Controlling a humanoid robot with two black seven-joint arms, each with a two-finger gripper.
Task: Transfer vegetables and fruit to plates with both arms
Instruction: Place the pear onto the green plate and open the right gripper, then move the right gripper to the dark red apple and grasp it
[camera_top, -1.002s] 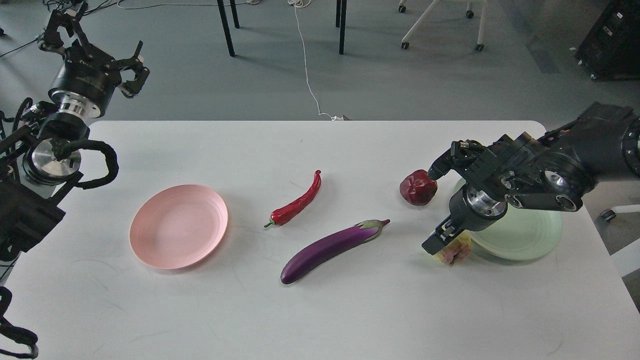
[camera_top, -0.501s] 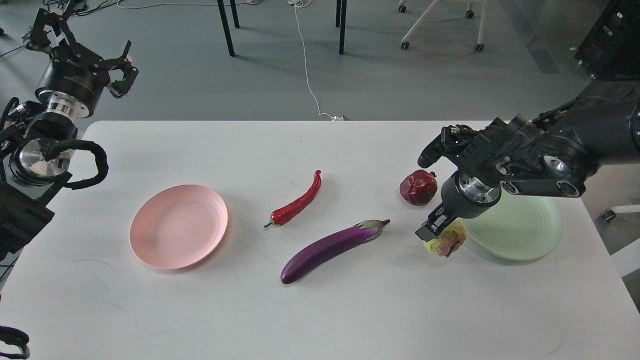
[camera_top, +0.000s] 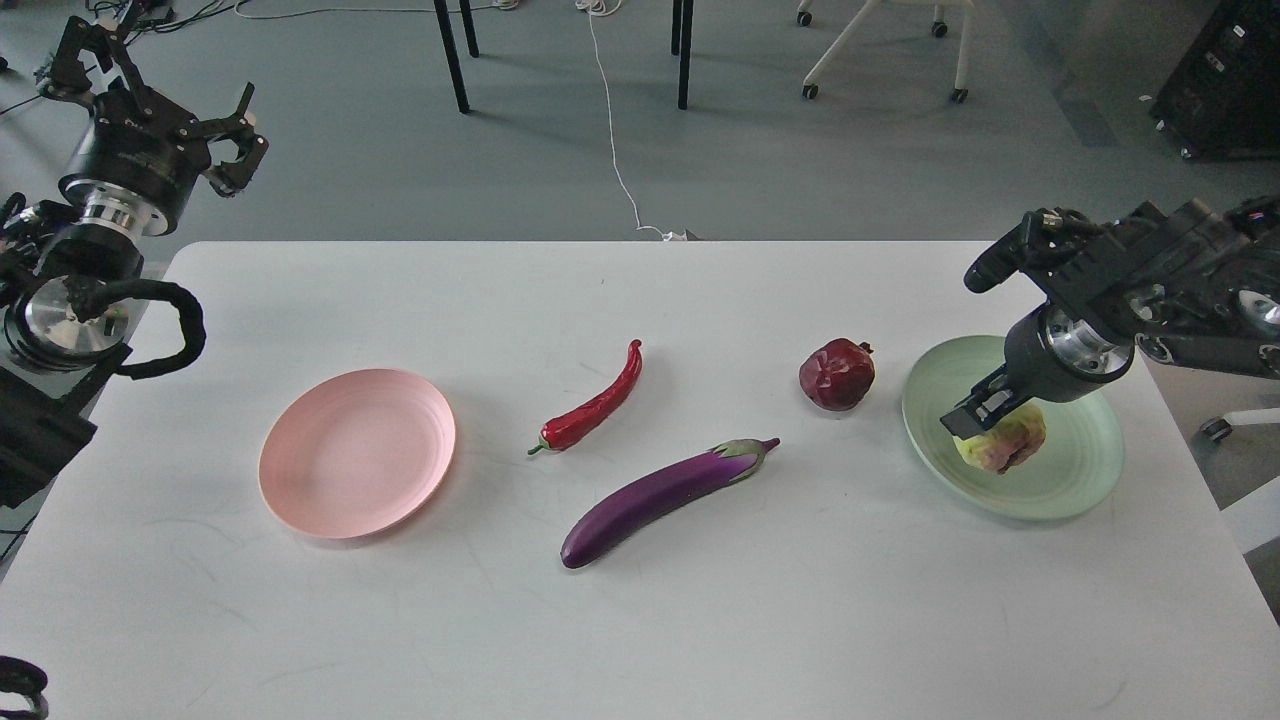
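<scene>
My right gripper (camera_top: 985, 415) is shut on the bumpy yellow-green fruit (camera_top: 1003, 447) and holds it low over the mint green plate (camera_top: 1080, 480) at the right; I cannot tell whether the fruit touches the plate. The dark red pomegranate (camera_top: 837, 374) sits on the table just left of that plate. The purple eggplant (camera_top: 660, 491) lies diagonally at the centre, and the red chili (camera_top: 595, 403) lies up and left of it. The pink plate (camera_top: 357, 452) at the left holds nothing. My left gripper (camera_top: 150, 75) is open and empty, raised beyond the table's far left corner.
The white table (camera_top: 640, 620) has a straight far edge and bare surface along the front. Beyond it on the grey floor are black table legs (camera_top: 450, 55), a white cable (camera_top: 615, 150) and a wheeled chair base (camera_top: 880, 50). A black case (camera_top: 1225, 80) stands at the far right.
My right gripper has lifted the yellow-green fruit from the table left of the mint plate and carried it right, over the plate. My left arm has drawn slightly back and left.
</scene>
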